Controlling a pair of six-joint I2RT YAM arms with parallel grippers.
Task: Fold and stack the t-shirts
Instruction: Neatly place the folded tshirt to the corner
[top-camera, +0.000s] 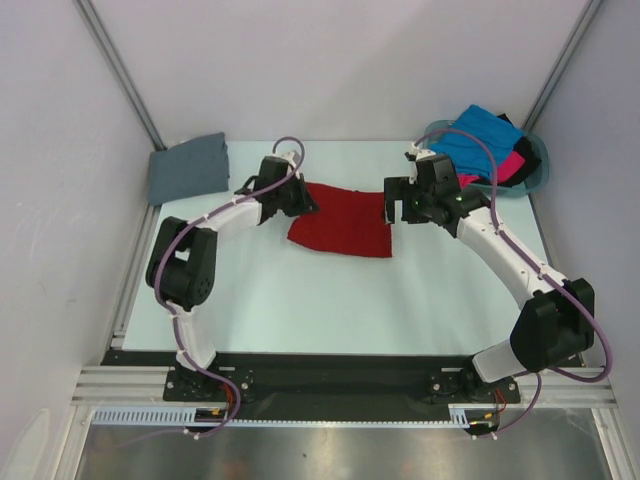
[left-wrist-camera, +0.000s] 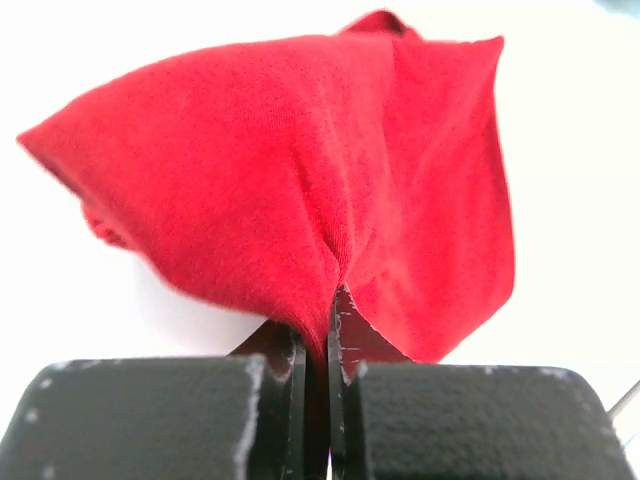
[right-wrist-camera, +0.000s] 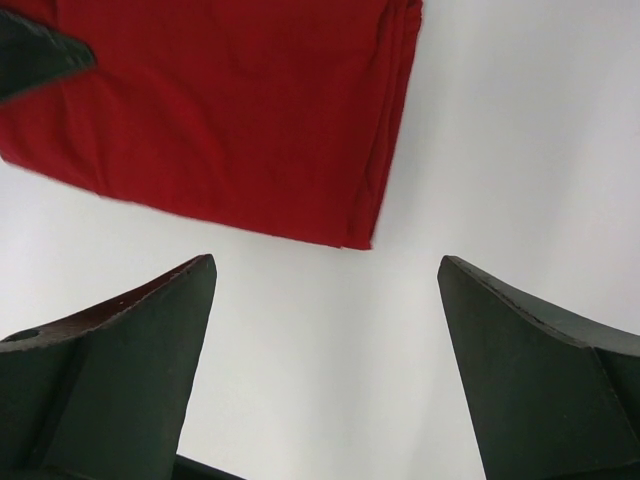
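**Mid-fold of the second shirt.** The deep red t-shirt (top-camera: 340, 228) lies partly folded near the middle of the white table (top-camera: 330, 300), between the two arms. The left gripper (left-wrist-camera: 320, 335) is clamped tight on the shirt's left edge, and a pinch of red cloth rises in a peak from between its jaws. The right gripper (right-wrist-camera: 325, 265) has its jaws spread wide and grasps nothing. It hovers just beside the shirt's right edge, where several layers of cloth lie one on another. A slate grey t-shirt (top-camera: 188, 167) rests folded at the far left corner of the table, apparently the base of the stack. A bright blue t-shirt (top-camera: 478, 140), a hot pink t-shirt (top-camera: 512, 163) and a black t-shirt (top-camera: 508, 122) are heaped unfolded in the teal plastic basket (top-camera: 538, 160) at the far right. On this evidence one shirt is finished, one is being folded and three are not yet begun. The red shirt has also yet to go onto the grey. The tabletop is plain and matte. Pale panels enclose it on three sides, with slanted metal struts (top-camera: 120, 70) at the far corners.
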